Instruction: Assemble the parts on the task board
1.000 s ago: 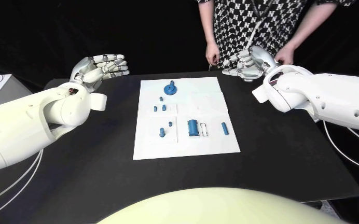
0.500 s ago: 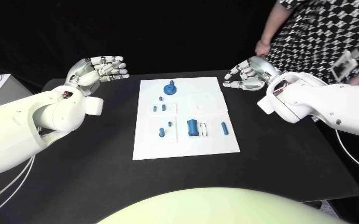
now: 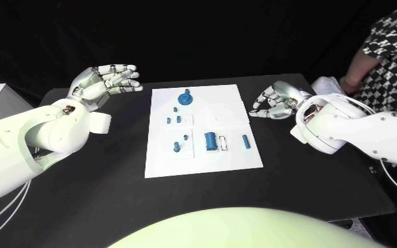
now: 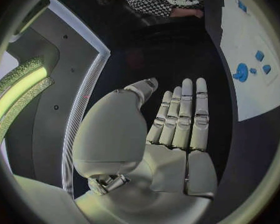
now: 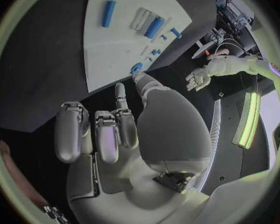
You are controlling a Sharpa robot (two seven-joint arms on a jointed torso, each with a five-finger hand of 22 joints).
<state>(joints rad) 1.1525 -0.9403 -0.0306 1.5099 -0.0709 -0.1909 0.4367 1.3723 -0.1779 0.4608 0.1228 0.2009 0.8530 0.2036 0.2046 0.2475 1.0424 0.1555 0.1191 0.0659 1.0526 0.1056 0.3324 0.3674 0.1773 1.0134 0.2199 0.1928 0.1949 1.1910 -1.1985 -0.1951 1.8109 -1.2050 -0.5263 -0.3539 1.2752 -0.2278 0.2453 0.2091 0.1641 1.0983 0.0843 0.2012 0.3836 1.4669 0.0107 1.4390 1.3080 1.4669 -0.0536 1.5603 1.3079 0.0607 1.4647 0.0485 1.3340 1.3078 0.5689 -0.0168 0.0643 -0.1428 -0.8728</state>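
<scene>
- Hovering off the left long edge of the white board [image 3: 202,130], the left hand [image 3: 106,82] is raised above the black table [image 3: 91,167], fingers close together and nearly straight, holding nothing; the left wrist view shows the same flat, empty palm [image 4: 177,134].
- Right hand [image 3: 275,101] sits just off the board's right edge, near its far half, fingers partly curled and apart, nothing between them [image 5: 99,134].
- Blue parts lie scattered on the board: a round knobbed piece [image 3: 185,97] near the far end, small pegs [image 3: 173,120] toward the middle, a fat cylinder [image 3: 211,140] and a slim rod [image 3: 246,140] nearer the robot's end, another small piece [image 3: 177,147] left of the cylinder.
- Whether any piece is seated in its slot cannot be told; they are too small.
- Risks, as judged: the pegs sit close together, so broad fingers reaching for one may knock its neighbours out of place.
- The rod and cylinder look free to roll; a glancing touch could send either off the board.
- The board seems to lie loose on the table, so a sideways push from either hand could slide it.
- A person's sleeve [image 3: 376,58] stands beyond the right hand, touching nothing on the board.
</scene>
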